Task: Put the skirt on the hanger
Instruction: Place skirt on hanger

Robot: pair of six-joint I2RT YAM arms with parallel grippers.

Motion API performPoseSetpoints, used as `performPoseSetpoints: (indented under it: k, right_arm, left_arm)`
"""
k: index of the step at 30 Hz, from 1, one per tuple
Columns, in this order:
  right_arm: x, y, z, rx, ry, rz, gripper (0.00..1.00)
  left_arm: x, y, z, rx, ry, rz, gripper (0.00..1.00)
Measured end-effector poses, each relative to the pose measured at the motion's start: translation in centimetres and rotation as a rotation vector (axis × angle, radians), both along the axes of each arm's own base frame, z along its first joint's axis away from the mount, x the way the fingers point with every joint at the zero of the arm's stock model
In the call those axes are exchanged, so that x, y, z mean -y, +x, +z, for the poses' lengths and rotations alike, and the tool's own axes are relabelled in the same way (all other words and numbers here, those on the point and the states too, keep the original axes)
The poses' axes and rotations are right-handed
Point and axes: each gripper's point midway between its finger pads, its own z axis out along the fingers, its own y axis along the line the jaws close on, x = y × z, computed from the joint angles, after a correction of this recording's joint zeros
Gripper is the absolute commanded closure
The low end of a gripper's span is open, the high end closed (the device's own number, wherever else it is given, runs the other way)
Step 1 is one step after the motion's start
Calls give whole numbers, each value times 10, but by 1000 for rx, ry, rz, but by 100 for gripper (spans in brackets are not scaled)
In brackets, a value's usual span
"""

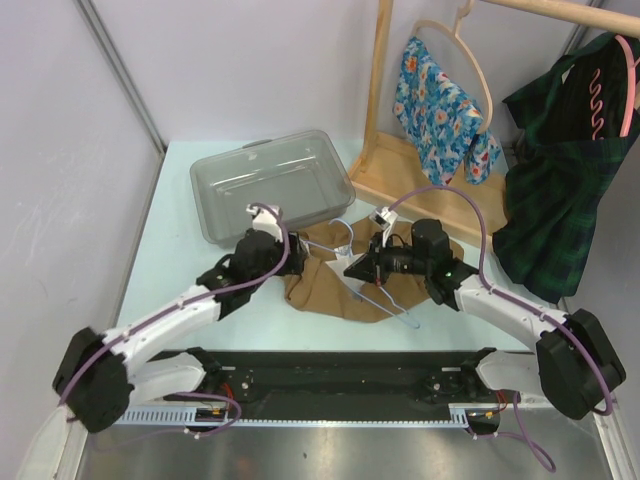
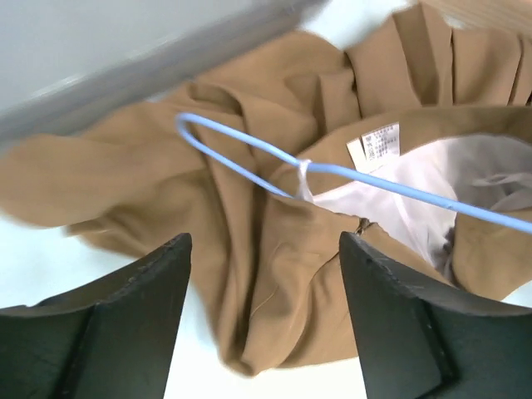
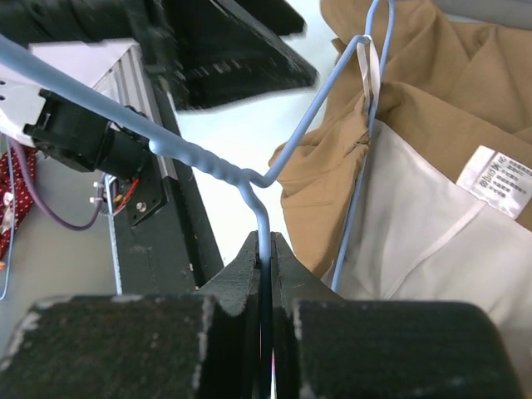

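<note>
At the near edge, a black rail (image 1: pixel 330 375) carried both arm bases. The left gripper (image 2: pixel 264 249) hovered over the skirt (image 1: pixel 325 295). Its fingers (image 2: pixel 137 320) stood wide apart with nothing between them, only tan cloth below the gap.

The right gripper (image 3: pixel 266 249) was closed tight on the hanger (image 3: pixel 199 158), pinching the pale blue wire just below its twisted neck. From there the wire ran out over the skirt.

The skirt lay crumpled on the table (image 1: pixel 170 260) between the two grippers, waist open toward the right one. Its white lining (image 3: pixel 407 224) and a label (image 3: pixel 495 179) showed. One arm of the hanger crossed that opening. A white loop (image 2: pixel 303 173) at the waist sat round the wire, and the bent end of the wire rested on the tan folds past it. Whether the wire passed inside the waistband I could not tell.

Just behind the skirt sat a clear grey bin (image 1: pixel 270 185), its front edge close to the cloth.

Farthest back on the right stood a wooden rack (image 1: pixel 380 100). A floral garment (image 1: pixel 435 95) hung from it on a wooden hanger. A dark plaid garment (image 1: pixel 555 190) hung beside that on a pink one.
</note>
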Motion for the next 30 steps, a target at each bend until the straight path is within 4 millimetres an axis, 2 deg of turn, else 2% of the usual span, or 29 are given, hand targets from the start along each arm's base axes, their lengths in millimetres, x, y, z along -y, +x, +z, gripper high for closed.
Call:
performPoseSetpoints:
  k: [1, 6, 9, 12, 17, 20, 26, 29, 30]
  right_arm:
    - [0, -1, 1, 1, 5, 6, 100]
    - [1, -5, 14, -4, 59, 65, 100]
    - [1, -5, 27, -30, 100, 152, 100]
    - [-1, -6, 38, -56, 126, 239, 100]
    - [-3, -23, 55, -86, 159, 393, 100]
    - [-2, -31, 62, -96, 167, 454, 100]
    - [-8, -48, 60, -137, 147, 531, 100]
    - [-12, -53, 58, -155, 136, 555, 100]
    - [-13, -55, 58, -158, 133, 561, 100]
  left_arm:
    - [-5, -1, 8, 9, 6, 12, 17]
    - [-19, -10, 73, 144, -30, 5, 17]
    - [-10, -27, 112, 240, -84, -125, 18]
    - [6, -48, 130, 281, -119, -291, 18]
    - [33, -79, 132, 262, -143, -546, 18]
    - [41, -88, 130, 246, -144, -631, 16]
    - [52, -89, 128, 241, -103, -725, 17]
    - [58, -85, 122, 225, -79, -754, 19]
    - [59, -84, 119, 219, -69, -765, 23]
